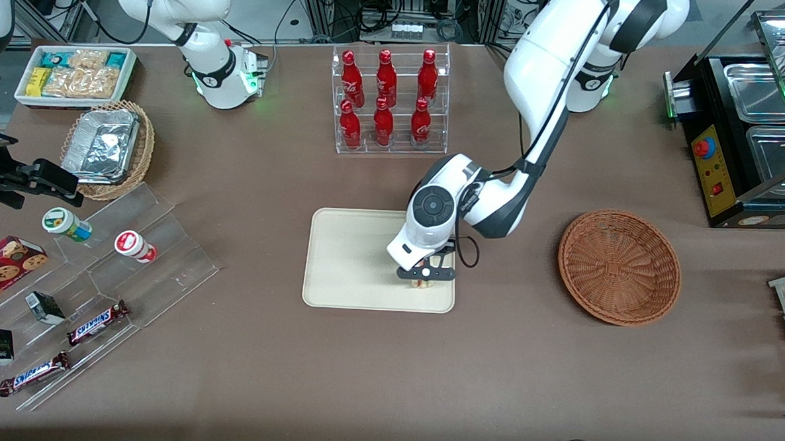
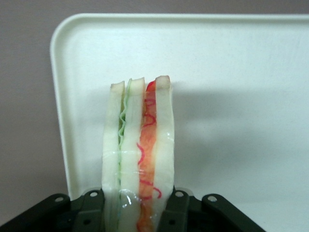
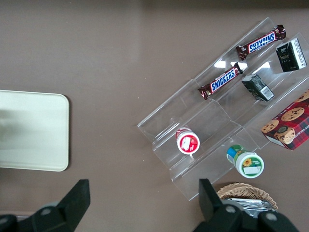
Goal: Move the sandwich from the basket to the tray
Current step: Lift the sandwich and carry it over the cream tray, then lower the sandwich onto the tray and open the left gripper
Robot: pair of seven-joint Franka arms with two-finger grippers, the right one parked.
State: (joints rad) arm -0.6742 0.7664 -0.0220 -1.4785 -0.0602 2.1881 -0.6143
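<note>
Sandwich [image 2: 139, 154] between gripper [image 2: 140, 205] fingers [image 2: 176, 210], over tray [image 2: 231, 63]

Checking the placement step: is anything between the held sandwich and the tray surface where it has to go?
Nothing visible is. The end effector is shut on the sandwich directly over the tray, near the corner closest to the basket. The wrist view shows only bare tray around the sandwich, and the basket is empty.

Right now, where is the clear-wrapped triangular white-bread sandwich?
The sandwich is held between the left arm's gripper fingers, over the cream rectangular tray near its corner closest to the empty reddish-brown wicker basket and the front camera.
</note>
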